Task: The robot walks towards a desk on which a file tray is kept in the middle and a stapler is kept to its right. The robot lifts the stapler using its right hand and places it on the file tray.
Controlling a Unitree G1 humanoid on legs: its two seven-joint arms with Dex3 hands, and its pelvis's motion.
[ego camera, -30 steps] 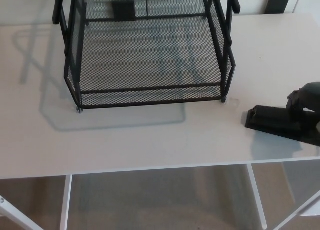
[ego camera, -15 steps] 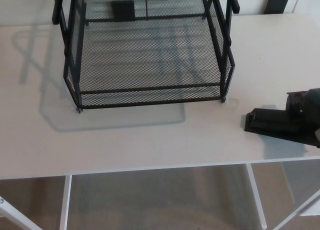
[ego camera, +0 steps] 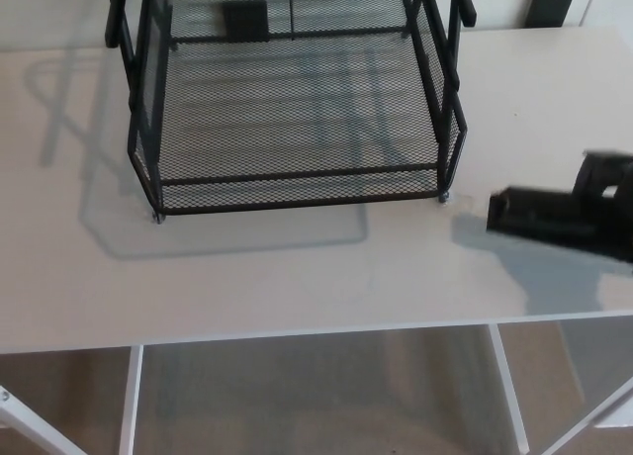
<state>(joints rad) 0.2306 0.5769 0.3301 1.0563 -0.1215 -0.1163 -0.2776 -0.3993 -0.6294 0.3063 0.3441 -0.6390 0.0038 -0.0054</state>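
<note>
White desk and black mesh file tray are unchanged, the tray's lower shelf bare. The stapler has risen since a second ago: blurred, with its shadow spread below, it is now clear of the desk, just right of the tray's front corner. The right hand is clamped on its rear end, so the lift looks begun and the carry to the tray remains.

We find the white table bare before the black wire-mesh file tray; its low front rim admits entry, while tall side frames bar the flanks.
</note>
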